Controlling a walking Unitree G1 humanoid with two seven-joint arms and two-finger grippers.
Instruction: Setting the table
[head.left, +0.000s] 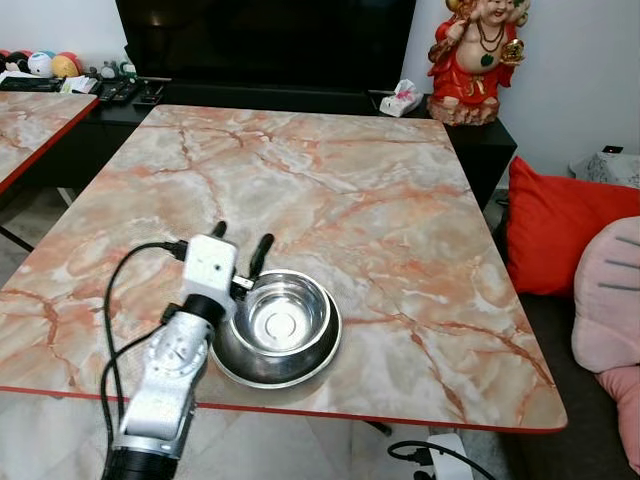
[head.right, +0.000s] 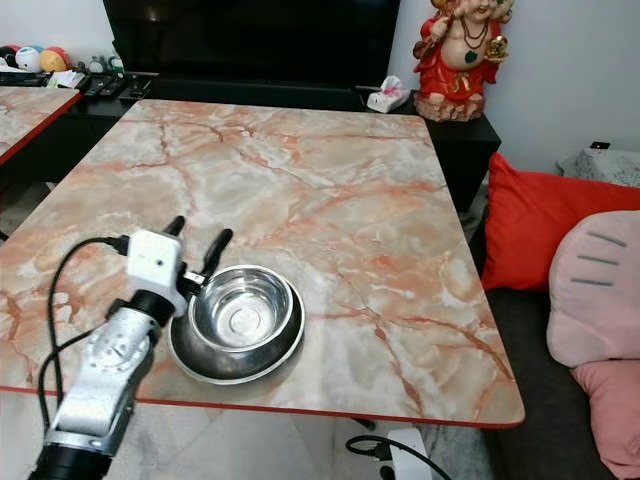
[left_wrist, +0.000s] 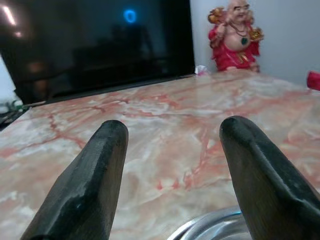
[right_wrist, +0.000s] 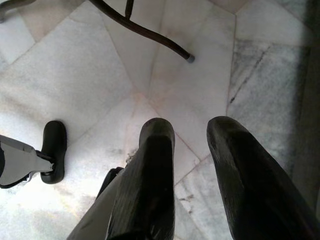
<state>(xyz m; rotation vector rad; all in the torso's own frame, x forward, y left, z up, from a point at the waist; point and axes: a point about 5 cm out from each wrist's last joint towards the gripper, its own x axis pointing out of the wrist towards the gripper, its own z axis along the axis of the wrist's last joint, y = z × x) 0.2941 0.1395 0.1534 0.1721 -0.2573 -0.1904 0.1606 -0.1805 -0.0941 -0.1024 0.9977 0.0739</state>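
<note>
Near the desk front edge, the steel bowl sits just right of the left claw, fingers apart

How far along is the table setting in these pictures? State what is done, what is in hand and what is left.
Done: a steel bowl sits inside a steel plate near the front edge of the marble table. In hand: the left gripper, fingers open, hovers at the bowl's left rim, gripping nothing. Left: the table carries no other dishes, so further settings seem likely. The right gripper hangs idle over the floor.
</note>
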